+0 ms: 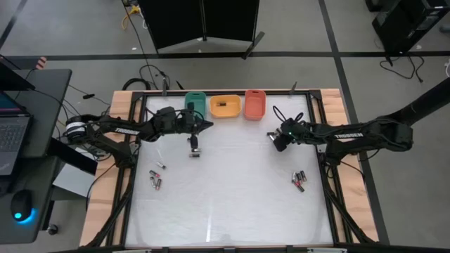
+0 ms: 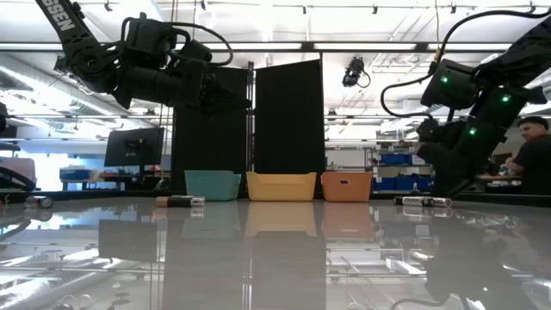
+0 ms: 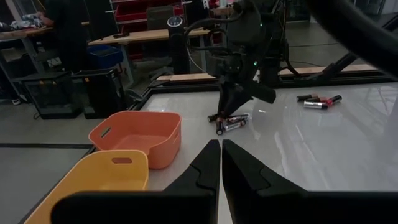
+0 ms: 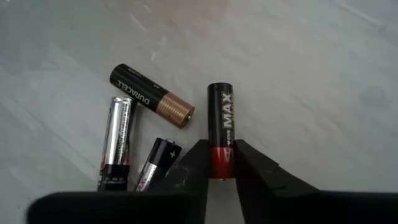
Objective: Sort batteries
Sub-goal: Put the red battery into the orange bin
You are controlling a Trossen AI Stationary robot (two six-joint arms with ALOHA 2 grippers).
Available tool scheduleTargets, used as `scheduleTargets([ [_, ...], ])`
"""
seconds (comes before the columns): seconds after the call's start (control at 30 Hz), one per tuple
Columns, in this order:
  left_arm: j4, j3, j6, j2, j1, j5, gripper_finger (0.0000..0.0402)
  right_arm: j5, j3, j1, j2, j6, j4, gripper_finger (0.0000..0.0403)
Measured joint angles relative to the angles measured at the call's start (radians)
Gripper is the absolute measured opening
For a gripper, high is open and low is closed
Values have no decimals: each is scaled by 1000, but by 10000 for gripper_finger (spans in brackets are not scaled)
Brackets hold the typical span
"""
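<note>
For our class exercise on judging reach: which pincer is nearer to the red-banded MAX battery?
Right. The right pincer has its fingers on either side of the MAX battery. The left pincer hangs shut near the green tray, well across the table.

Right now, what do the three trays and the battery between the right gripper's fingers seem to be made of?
The green tray, yellow tray and orange tray look like matte moulded plastic: uniform colour, rounded rims, cut-out handles. The battery in the right gripper looks like metal under a glossy printed black-and-red wrap; the cap at its far end looks dark rather than bare metal.
</note>
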Motion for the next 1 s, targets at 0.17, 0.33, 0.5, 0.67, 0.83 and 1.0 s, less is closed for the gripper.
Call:
scheduleTargets([
  [0.17,-3,0,16,0,0,0,23,-3,24,0,-23,-9,-61,60],
  [0.33,-4,0,16,0,0,-1,23,20,170,0,-30,-18,-228,60],
  [0.5,-2,0,21,0,0,-7,23,36,337,-11,-21,-97,-219,60],
  [0.67,10,0,21,0,0,-7,23,35,505,-44,99,-205,-182,60],
  [0.83,23,0,21,0,0,-7,23,-26,669,-95,311,-322,-182,60],
  [1.0,22,0,19,0,0,-6,23,-74,788,-173,482,-407,-201,60],
])
